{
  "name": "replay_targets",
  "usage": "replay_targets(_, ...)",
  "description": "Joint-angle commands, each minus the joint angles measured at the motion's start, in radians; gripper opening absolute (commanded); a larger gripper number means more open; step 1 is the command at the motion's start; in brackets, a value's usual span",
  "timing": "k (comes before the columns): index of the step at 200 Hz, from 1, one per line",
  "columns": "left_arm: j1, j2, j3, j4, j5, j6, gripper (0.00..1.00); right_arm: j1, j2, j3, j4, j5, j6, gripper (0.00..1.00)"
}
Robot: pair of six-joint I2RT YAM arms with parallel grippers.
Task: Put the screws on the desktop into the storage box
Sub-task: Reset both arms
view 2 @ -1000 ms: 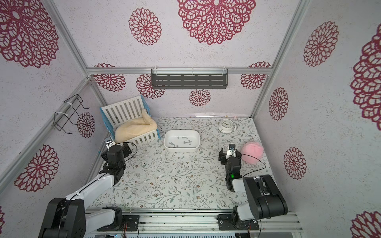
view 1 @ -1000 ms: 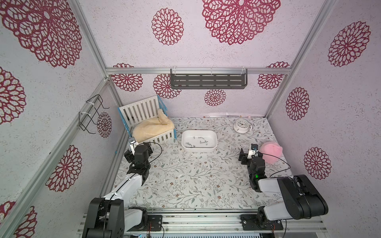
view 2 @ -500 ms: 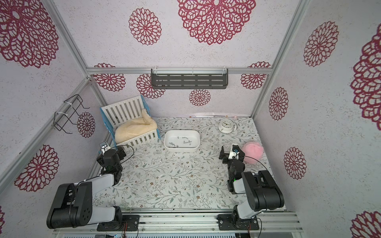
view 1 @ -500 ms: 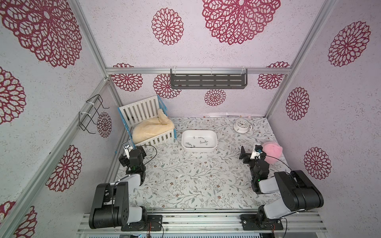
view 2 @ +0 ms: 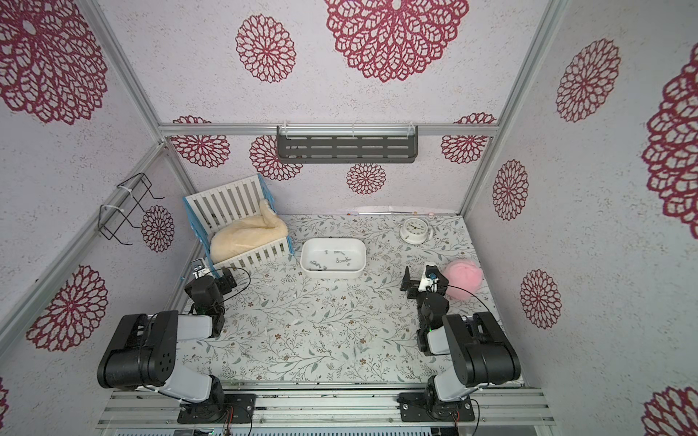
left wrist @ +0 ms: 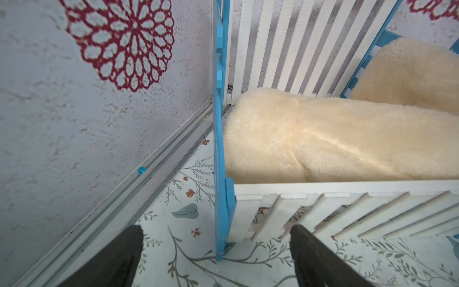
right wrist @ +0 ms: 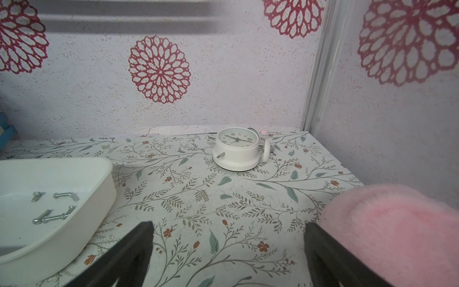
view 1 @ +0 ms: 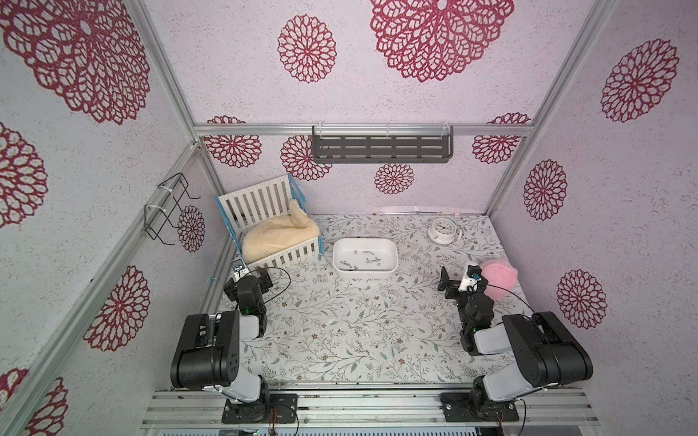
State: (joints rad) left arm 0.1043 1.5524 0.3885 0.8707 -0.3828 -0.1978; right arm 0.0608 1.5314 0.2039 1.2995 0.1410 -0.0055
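Both arms have folded back toward their bases. The left claw (left wrist: 217, 232) and right claw (right wrist: 228, 227) stand released and empty, low over the bench (view 1: 340, 339). The screws (view 1: 368, 259) lie inside the storage box (view 1: 394, 251), ahead between the arms and slightly nearer the right claw. I can make out none for certain outside it.

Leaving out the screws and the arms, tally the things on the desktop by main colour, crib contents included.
White: 3 (storage box, alarm clock, slatted crib)
Cream: 1 (fluffy blanket, lying in the crib)
Pink: 1 (fluffy ball)
Total: 5
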Motion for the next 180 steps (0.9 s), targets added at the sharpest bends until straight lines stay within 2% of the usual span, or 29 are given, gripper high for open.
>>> replay_targets(1, -0.009, -0.002, 0.013, 0.039, 0.007, 0.020, 0.97, -0.003, -0.001, 0.002, 0.037, -0.003, 0.007, 0.99)
replay_targets(180, -0.028, -0.002, 0.015, 0.039, -0.034, 0.035, 0.97, 0.001, 0.001, 0.005, 0.035, 0.003, 0.006, 0.99)
